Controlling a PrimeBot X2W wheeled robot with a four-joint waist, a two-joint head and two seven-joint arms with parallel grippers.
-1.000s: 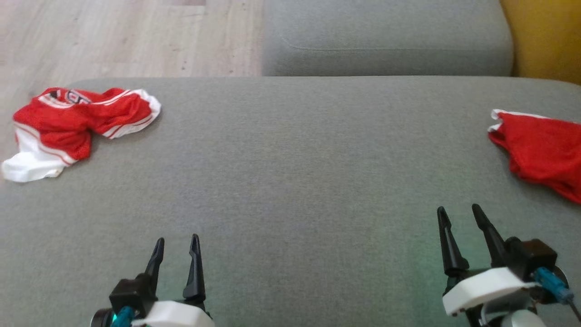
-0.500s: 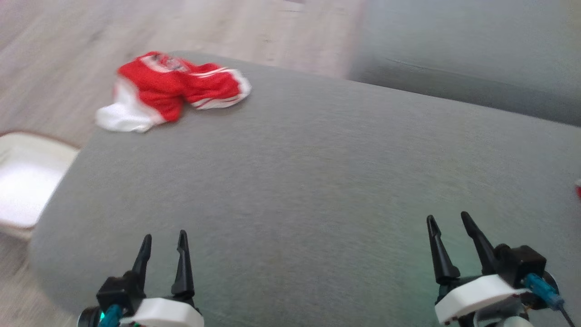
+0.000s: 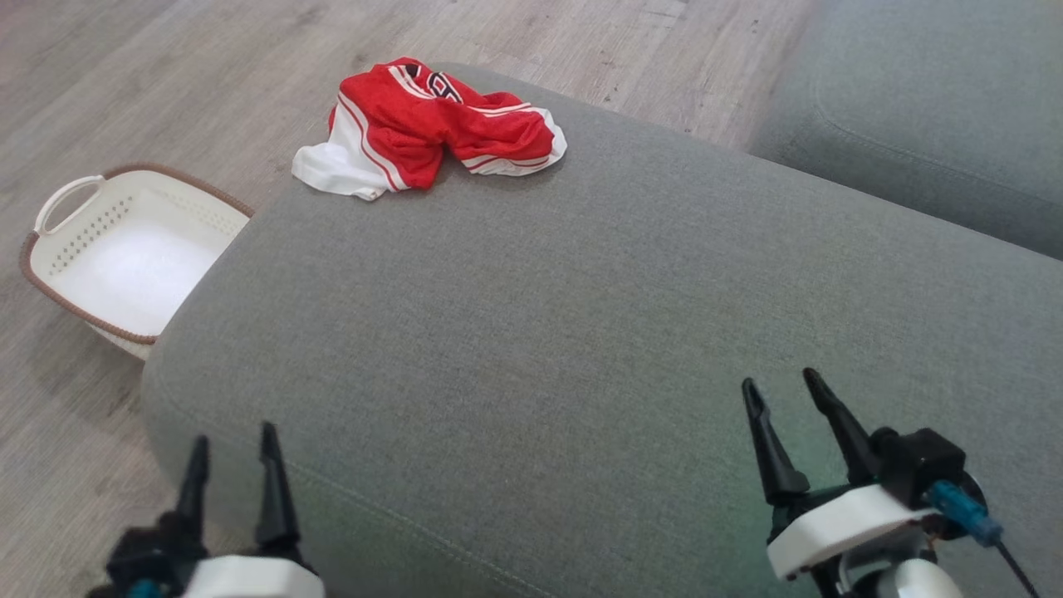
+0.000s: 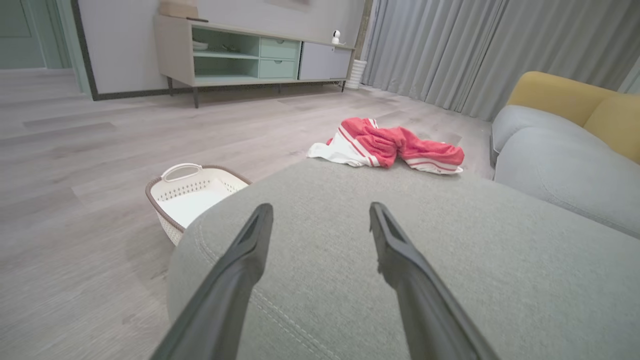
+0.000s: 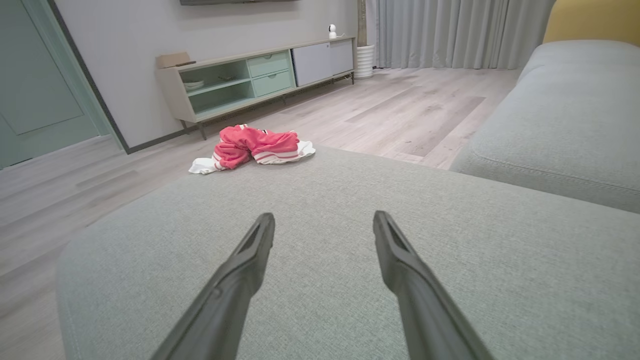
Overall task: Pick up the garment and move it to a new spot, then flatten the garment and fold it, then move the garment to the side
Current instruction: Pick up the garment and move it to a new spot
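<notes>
Crumpled red-and-white mesh garment (image 3: 432, 129) lies bunched at the far left corner of the grey woven fabric cushion (image 3: 531, 332), white hem at the edge. My left gripper (image 3: 233, 434) and right gripper (image 3: 780, 379), with tapered dark fingers, are both spread wide and empty by the near edge. White perforated plastic basket (image 3: 83, 241) with a brown rim sits on the wood-plank floor (image 3: 208, 50) beside the left edge.

Head camera looks down — wrist cameras low, all sharing cushion (image 3: 581, 349) and garment (image 3: 432, 124)
</notes>
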